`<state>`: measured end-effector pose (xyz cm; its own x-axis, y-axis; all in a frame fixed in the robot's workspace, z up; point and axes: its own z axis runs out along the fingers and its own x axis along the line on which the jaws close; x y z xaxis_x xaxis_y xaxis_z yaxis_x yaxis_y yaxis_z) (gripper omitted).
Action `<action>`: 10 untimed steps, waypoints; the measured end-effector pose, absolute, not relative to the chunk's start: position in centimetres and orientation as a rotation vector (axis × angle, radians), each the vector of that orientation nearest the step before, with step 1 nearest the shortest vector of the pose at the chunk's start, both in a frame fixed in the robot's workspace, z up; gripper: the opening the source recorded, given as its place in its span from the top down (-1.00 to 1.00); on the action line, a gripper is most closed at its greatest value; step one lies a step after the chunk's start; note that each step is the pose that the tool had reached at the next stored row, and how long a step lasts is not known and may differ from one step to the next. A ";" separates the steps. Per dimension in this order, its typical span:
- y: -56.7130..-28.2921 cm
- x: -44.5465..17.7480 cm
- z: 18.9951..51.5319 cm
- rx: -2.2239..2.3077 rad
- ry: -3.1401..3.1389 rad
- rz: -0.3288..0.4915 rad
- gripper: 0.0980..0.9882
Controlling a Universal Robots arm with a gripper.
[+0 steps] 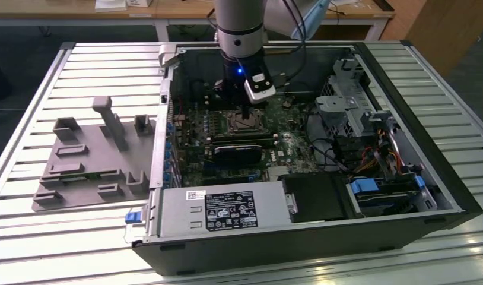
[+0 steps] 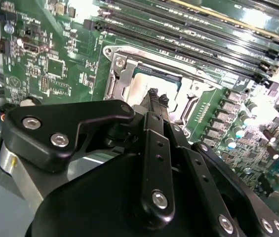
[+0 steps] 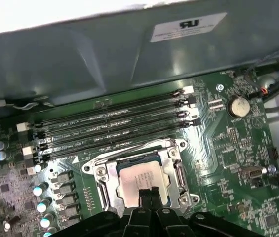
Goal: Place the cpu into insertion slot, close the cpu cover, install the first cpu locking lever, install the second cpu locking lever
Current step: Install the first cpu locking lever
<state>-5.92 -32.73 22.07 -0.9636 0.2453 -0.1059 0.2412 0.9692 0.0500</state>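
Note:
The cpu shows its silvery-grey top and lies flat in the insertion slot on the green motherboard. The cpu cover, a thin metal frame, lies down around the chip. A thin locking lever runs along the socket edge nearest the memory slots; I cannot tell whether it is latched. My gripper hovers just over the chip's edge, fingertips pressed together with nothing between them. In the second wrist view the gripper points at the chip. In the exterior view the gripper hangs over the socket.
Several long black memory slots run beside the socket, with the grey case wall behind them. A black card, the power supply and drive bays fill the open case. A grey fixture plate lies at the exterior view's left.

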 end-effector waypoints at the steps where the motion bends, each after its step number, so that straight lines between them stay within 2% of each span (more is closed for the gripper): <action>1: -32.7 -5.9 22.1 0.373 3.007 0.056 0.99; 10: -32.7 -5.8 22.6 0.372 3.009 0.042 0.99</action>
<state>-5.78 -32.74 22.55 -0.9639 0.2444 -0.1052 0.2414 0.9696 0.0408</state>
